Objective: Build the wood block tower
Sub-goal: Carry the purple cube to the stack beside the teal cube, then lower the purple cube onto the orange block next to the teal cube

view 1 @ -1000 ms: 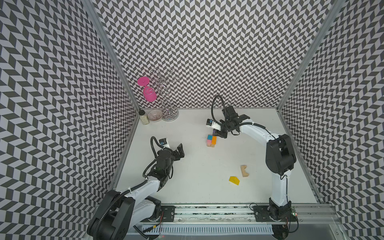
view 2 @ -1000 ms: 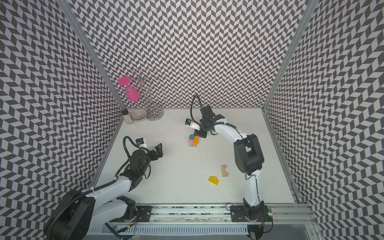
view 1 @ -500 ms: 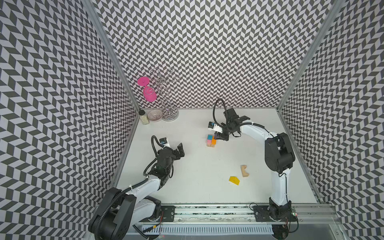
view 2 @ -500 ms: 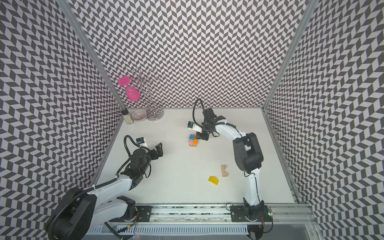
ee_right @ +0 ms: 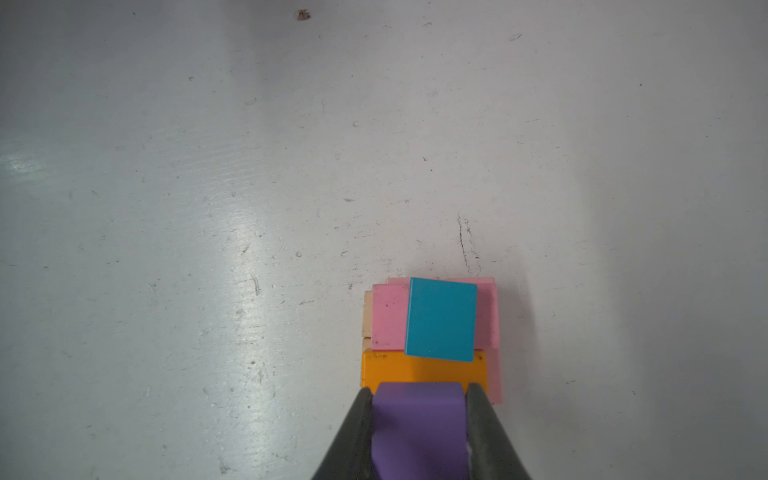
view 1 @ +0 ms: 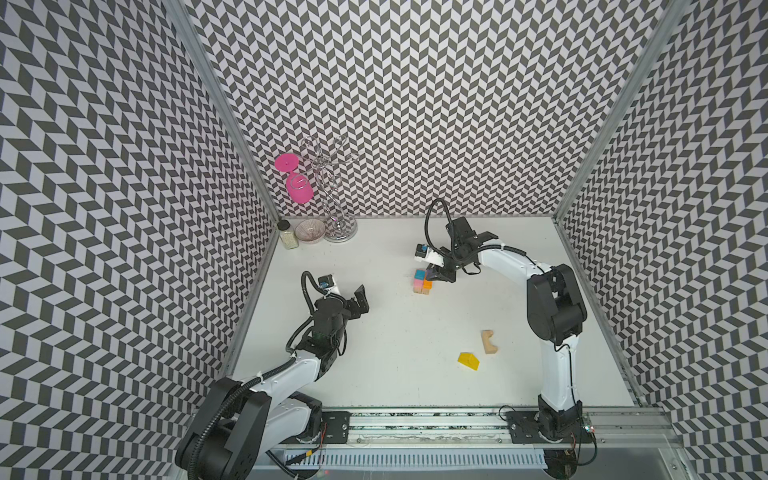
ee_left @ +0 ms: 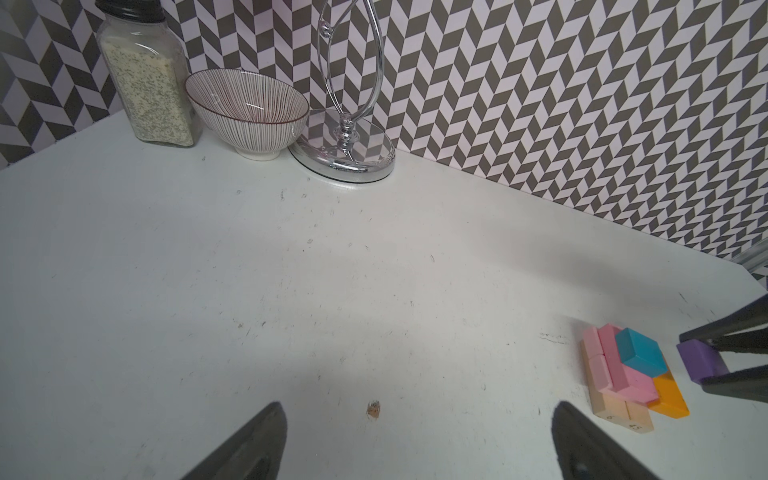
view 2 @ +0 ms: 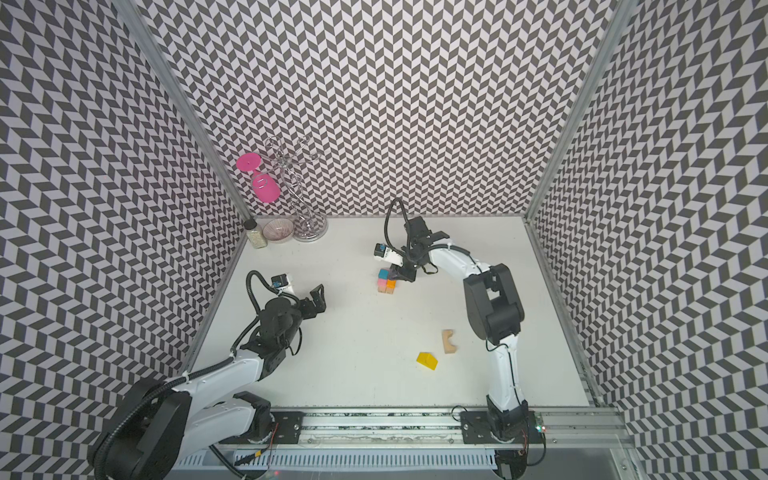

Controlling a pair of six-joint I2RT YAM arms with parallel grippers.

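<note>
Since a second ago, the right arm (view 1: 511, 259) has swung lower and closer over the white counter (view 1: 395, 386), bringing its load down to the stack. The left arm (view 1: 291, 374) has not shifted, and its left hand (view 1: 358, 299) hangs empty with the fingers well apart, short of the blocks.

In both top views the tower (view 1: 422, 282) stands toward the back of the counter, near the middle. It is low so far: tan bars (ee_left: 619, 409) at the bottom, pink slabs (ee_right: 388, 320) and an orange slab (ee_right: 415, 368) across them, and a teal cube (ee_right: 440, 319) on top, turned slightly askew. Well apart from it, toward the front, lie the tan arch (view 1: 488, 341) and the yellow roof piece (view 1: 468, 360), both still unused.

The right hand (ee_right: 419, 392) is clamped on the purple cube (ee_right: 417, 424), one finger on each of two opposite flat faces. The cube sits over the near edge of the orange slab, beside the teal cube but apart from it. Whether it already rests on the slab cannot be told.

These blocks look light, rigid and smooth-painted, so they should slide easily. A grip on parallel faces is the sound one, and a gentle release should avoid nudging the loose layers below.
</note>
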